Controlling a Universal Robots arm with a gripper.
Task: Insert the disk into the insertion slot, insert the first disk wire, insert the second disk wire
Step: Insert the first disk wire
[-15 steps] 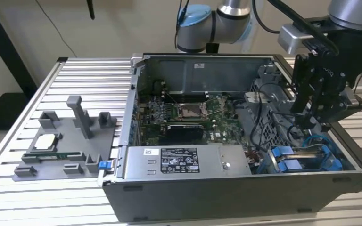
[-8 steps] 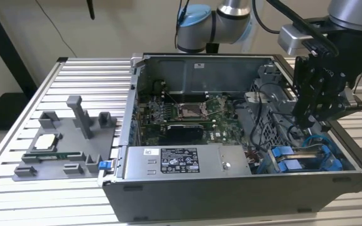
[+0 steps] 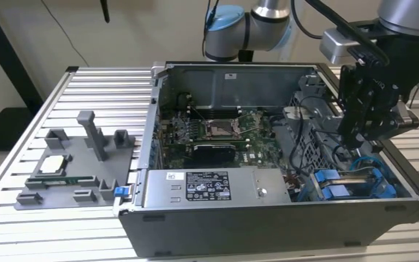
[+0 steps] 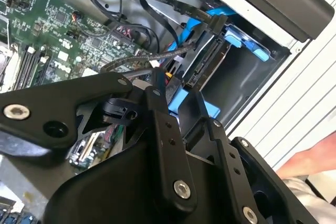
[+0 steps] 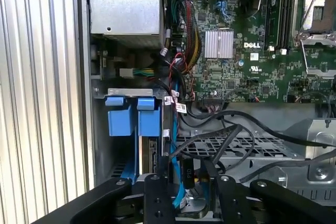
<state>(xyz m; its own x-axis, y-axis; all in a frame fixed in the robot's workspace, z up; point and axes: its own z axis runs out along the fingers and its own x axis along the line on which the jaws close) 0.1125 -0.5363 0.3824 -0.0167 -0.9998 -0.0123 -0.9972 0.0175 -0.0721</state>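
The end effector (image 5: 189, 183) hangs low over the case's front corner, with a black plug and a thin blue cable (image 5: 176, 195) just at its tip; it is clamped on neither. The disk (image 5: 148, 121) appears to be seated on edge in the insertion slot (image 3: 384, 185). The disk is likely rigid, dense and shock-sensitive, best held by its blue carrier. The wires look limp, so their stiff plug heads are the place to grip.
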